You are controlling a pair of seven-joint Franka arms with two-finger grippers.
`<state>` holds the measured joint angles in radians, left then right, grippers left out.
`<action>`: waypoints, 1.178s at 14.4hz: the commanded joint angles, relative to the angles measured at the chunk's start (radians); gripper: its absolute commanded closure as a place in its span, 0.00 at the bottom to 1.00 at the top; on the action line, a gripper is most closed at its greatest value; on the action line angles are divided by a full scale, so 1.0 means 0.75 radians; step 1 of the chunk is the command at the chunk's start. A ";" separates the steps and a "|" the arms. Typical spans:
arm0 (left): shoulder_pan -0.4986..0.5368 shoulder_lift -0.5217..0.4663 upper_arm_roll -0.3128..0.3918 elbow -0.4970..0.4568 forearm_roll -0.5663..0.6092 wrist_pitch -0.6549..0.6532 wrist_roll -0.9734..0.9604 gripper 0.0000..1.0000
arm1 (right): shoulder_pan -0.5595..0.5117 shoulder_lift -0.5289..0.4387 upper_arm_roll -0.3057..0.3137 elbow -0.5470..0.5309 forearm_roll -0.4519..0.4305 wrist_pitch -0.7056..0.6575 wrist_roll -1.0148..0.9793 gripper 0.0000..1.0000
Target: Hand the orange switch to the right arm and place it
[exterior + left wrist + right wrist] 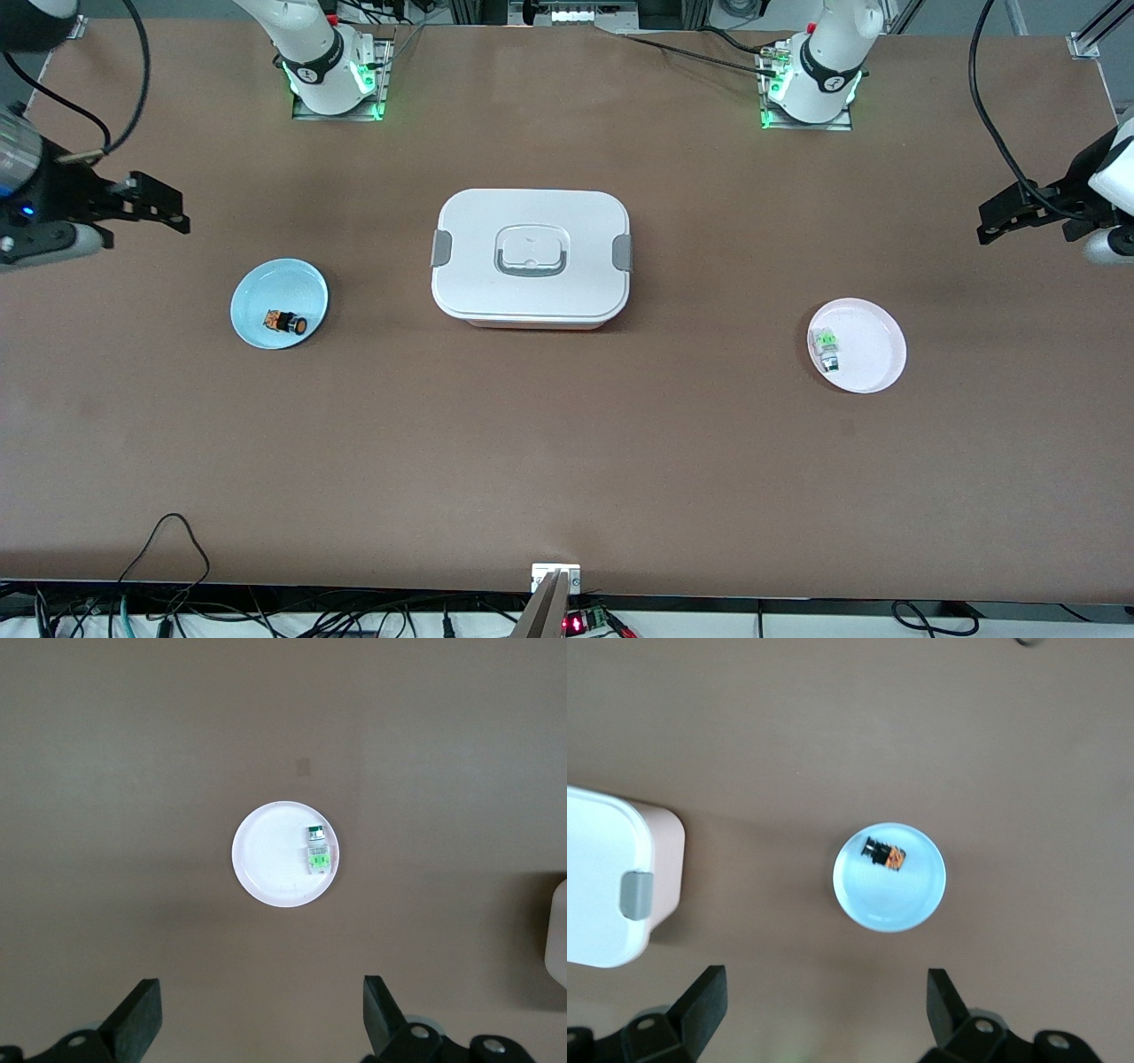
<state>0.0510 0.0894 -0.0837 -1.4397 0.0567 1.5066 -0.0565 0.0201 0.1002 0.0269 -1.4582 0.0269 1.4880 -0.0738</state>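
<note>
On the blue plate (250, 304) toward the right arm's end of the table lies the orange switch (285, 322), on its side with the orange cap pointing to about 4 o'clock in the front view.

Both grippers hang in the air with fingers spread apart and hold nothing: the right gripper (173, 213) over bare table at its own end, the left gripper (997, 221) likewise at the other end (a green-and-white switch (827, 346) lies on the white plate (877, 350) there). A closed white box (530, 257) stands between the two plates.

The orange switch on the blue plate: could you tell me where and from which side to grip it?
Grip the orange switch across its black middle, from straight above: it lies on its side in the shallow blue plate, with bare plate on both flanks for the fingers.
</note>
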 commanded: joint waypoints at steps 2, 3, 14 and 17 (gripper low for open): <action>0.008 -0.019 -0.007 0.005 -0.026 -0.013 0.024 0.00 | 0.002 -0.019 0.019 0.095 -0.011 -0.105 0.250 0.00; 0.010 -0.019 -0.005 0.007 -0.028 -0.011 0.053 0.00 | 0.002 -0.021 0.017 0.097 -0.009 -0.100 0.256 0.00; 0.016 -0.001 0.009 0.009 -0.065 0.000 0.100 0.00 | -0.002 0.001 0.011 0.218 -0.024 -0.094 0.240 0.00; 0.002 0.003 -0.009 0.007 -0.059 -0.002 0.098 0.00 | -0.002 0.001 0.011 0.216 -0.024 -0.098 0.238 0.00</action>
<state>0.0540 0.0896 -0.0811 -1.4405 0.0227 1.5073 -0.0072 0.0188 0.0859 0.0334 -1.3251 0.0233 1.4309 0.0938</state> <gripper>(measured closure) 0.000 0.000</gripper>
